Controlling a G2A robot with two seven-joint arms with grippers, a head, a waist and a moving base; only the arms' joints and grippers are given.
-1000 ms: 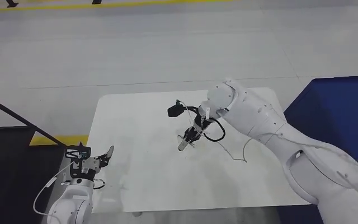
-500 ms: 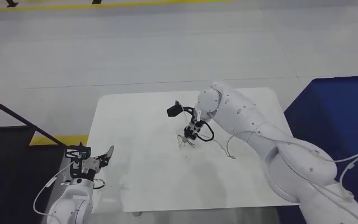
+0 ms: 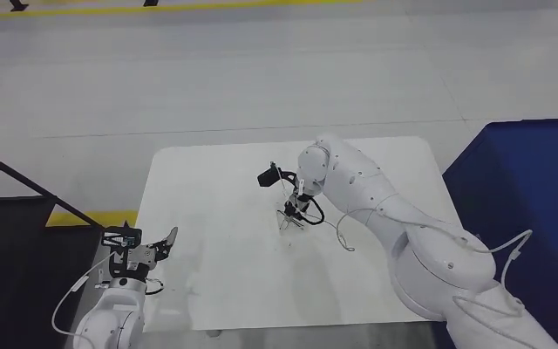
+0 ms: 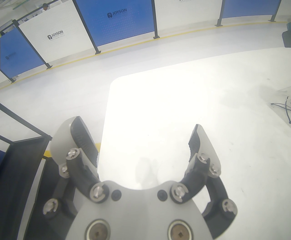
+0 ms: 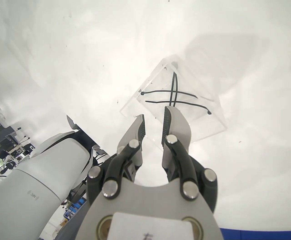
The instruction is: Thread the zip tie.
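As zip ties (image 5: 159,91) lie in a clear tray (image 5: 200,125), the right gripper (image 5: 154,112) hovers above, narrowly parted, likely to pinch one.

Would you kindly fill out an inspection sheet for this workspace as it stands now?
Surface: white table, faint specks.
Job's things: black zip ties lying crossed in a clear tray.
Clutter: nothing seen.
Grippers: right gripper nearly closed, just above the tray; left gripper open, empty, by the table's edge.
Cables: thin cable hangs from the right arm over the table.
Surroundings: pale floor, yellow line, blue and white partitions.
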